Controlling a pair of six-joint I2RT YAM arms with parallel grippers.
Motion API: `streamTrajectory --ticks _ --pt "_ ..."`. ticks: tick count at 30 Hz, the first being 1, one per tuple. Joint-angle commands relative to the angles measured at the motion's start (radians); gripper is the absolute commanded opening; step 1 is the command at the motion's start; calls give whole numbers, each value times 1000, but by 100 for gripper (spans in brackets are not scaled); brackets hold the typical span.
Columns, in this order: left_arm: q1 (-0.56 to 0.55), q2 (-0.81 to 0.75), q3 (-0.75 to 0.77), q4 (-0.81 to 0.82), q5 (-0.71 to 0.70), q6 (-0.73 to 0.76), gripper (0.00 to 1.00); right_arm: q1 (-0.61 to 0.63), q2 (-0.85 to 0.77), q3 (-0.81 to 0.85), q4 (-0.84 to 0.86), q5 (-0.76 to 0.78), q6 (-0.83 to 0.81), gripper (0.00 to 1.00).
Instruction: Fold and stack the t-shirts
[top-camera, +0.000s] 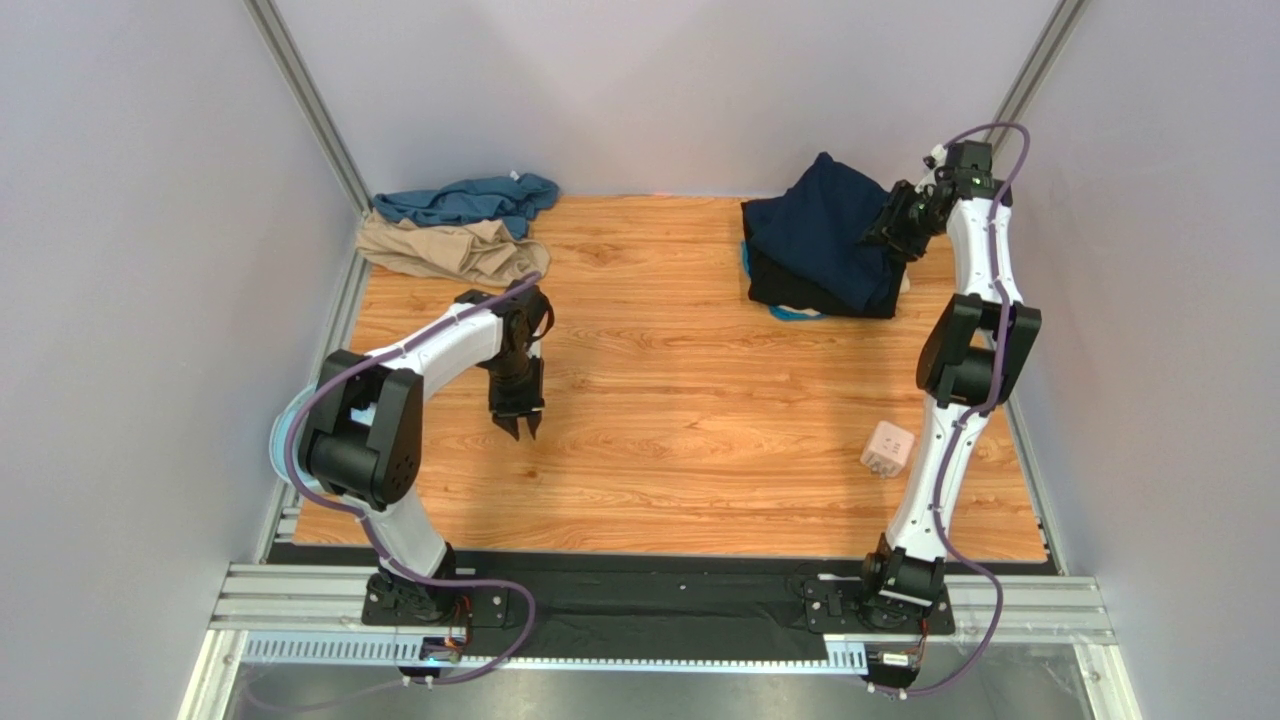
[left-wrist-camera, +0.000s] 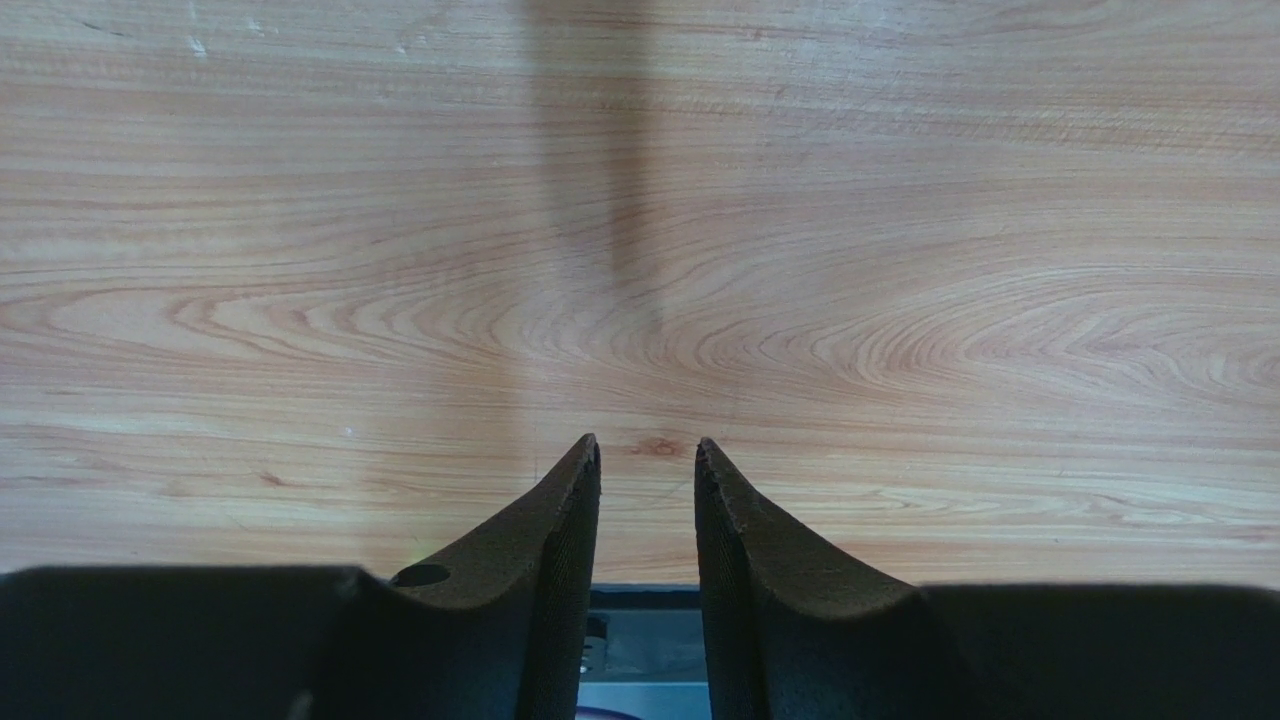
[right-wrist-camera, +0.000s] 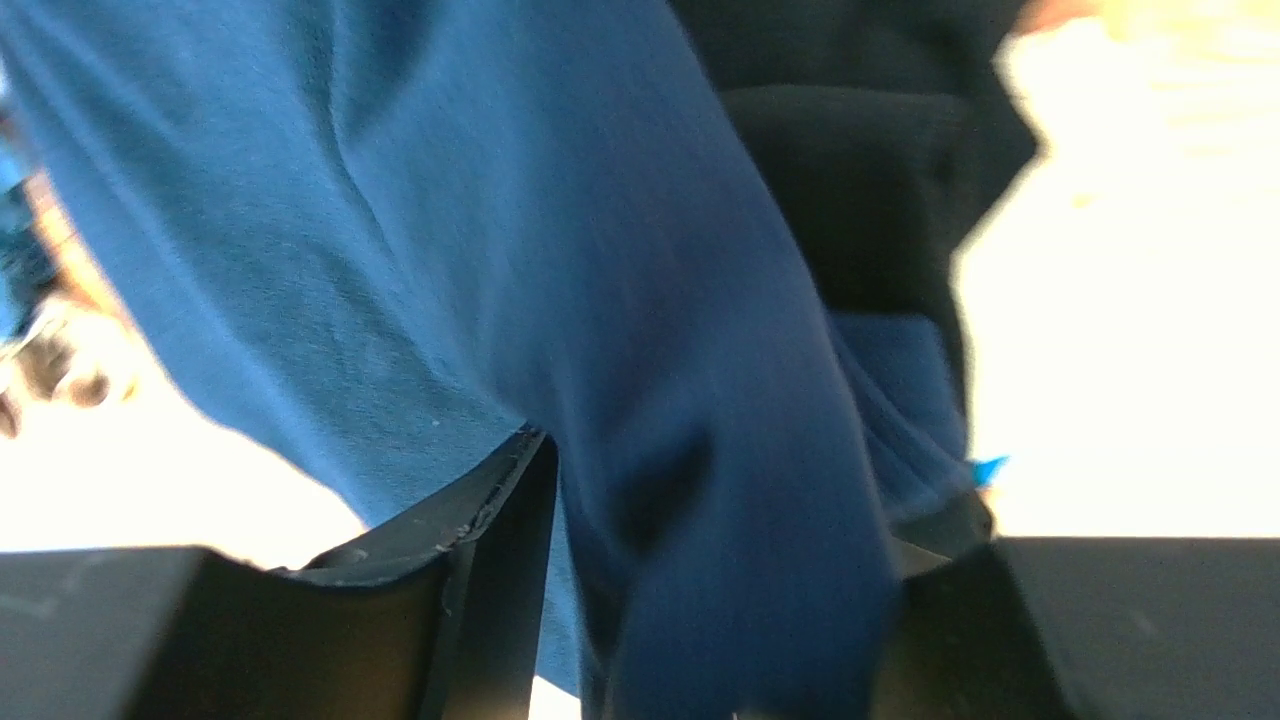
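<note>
Soft, limp navy t-shirt (top-camera: 824, 225) lies on the black t-shirt (top-camera: 781, 285) at the worktop's (top-camera: 676, 405) far right corner, right gripper (top-camera: 899, 222) jaws parted around its fold, left gripper (top-camera: 519, 425) open and empty over bare wood; the cloth would probably sag, so pinch a hem.

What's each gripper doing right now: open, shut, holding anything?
Left gripper: open, empty, above the table.
Right gripper: navy t-shirt cloth between its jaws; gripped or released cannot be told.

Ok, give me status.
Left gripper open, empty, over table. Right gripper at navy shirt, cloth in jaws, grip unclear. Teal shirt, tan shirt unfolded. Nothing blocking.
</note>
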Motion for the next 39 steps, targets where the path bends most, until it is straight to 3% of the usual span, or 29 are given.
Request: streamTrajectory --ticks 1,7,15,16,17,19,20,21,25,27,28,29,31,33,35,39 --pt "-7 6 -3 12 17 -20 36 -16 -105 18 20 209 22 47" --pt "-12 23 19 20 29 -26 36 -79 -197 -19 2 296 31 48" --pt "-20 40 66 20 40 -31 36 -108 -357 -191 36 157 46 43" --pt "-20 38 71 20 41 -29 36 -108 -386 -217 51 148 72 38" --pt "-20 41 78 26 41 -28 36 -110 -398 -270 62 111 97 23" --pt "-20 43 83 35 43 -18 37 -108 -420 -332 101 9 149 14" --pt "-20 46 100 34 37 -17 35 -99 -435 -352 96 -47 172 1" --pt "-20 47 109 31 28 -12 33 -93 -448 -411 92 -76 190 0" --pt "-20 40 170 22 -2 -5 22 -16 -535 -614 134 -183 221 0" --pt "-20 33 222 15 -18 -2 13 77 -601 -663 119 -173 165 5" --pt "-17 32 241 14 -15 2 1 115 -622 -700 94 -161 134 7" --pt "-14 30 280 15 -11 3 0 192 -638 -717 86 -148 93 8" --pt "-4 35 327 15 -8 3 0 248 -664 -763 71 -156 83 9" --pt "8 50 403 -3 -14 -9 0 344 -672 -795 72 -197 88 18" --pt "25 69 478 -23 9 -21 12 407 -675 -832 71 -185 92 33" --pt "26 69 526 -28 64 -34 18 484 -655 -847 56 -138 76 37"
